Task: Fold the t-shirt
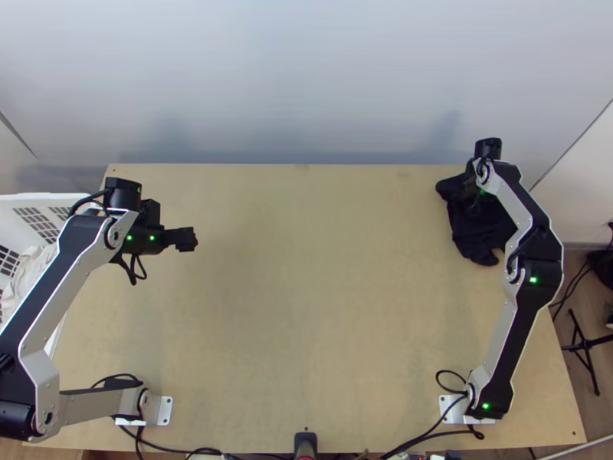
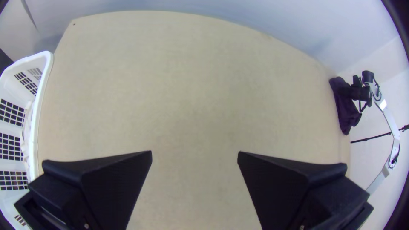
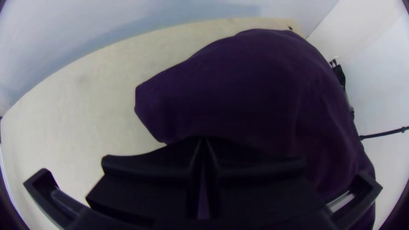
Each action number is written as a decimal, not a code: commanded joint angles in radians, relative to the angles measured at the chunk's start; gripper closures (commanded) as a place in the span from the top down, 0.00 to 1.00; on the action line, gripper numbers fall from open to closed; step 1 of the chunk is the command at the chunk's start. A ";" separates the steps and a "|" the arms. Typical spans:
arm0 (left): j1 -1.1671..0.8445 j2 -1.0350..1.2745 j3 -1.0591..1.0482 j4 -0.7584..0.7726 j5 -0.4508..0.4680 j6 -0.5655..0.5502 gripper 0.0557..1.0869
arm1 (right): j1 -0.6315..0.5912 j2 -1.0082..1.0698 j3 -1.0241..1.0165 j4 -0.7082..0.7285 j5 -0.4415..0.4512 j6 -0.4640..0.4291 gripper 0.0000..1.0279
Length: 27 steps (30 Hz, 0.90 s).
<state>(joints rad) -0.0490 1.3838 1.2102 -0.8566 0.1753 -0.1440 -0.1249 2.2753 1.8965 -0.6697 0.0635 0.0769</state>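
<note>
My right tool (image 3: 203, 142) has its fingers closed together at the dark t-shirt (image 3: 251, 89); I cannot tell whether cloth is caught between them. The shirt lies bunched near the far right corner of the bench (image 1: 306, 291). If the pinch is thin or missing, I'd expect a lift to leave the cloth behind or draw up one loose layer, the rest trailing in a twist.

The right edge is close beside it, so a push outward could tip the shirt over. The back wall (image 1: 306, 77) is near too, leaving my wrist little room that way. Inward, the bare middle offers space for spreading. Across it my left tool (image 2: 194, 153) stands wide apart, holding nothing, with the white basket (image 2: 41, 93) beyond to snag on.
</note>
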 commanded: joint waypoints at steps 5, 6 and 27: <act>0.017 0.012 -0.001 0.010 0.000 0.026 0.95 | -0.044 0.085 0.177 -0.028 0.010 -0.095 0.03; 0.020 0.015 -0.001 0.013 0.000 0.027 0.95 | -0.050 0.090 0.181 -0.028 0.012 -0.100 0.03; 0.023 0.038 0.000 0.019 0.001 0.044 0.95 | -0.113 -0.376 -0.068 -0.211 -0.133 -0.026 0.03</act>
<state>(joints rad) -0.0277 1.4193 1.2194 -0.8383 0.1753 -0.1032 -0.2138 2.1418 1.9793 -0.8543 -0.0010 0.0189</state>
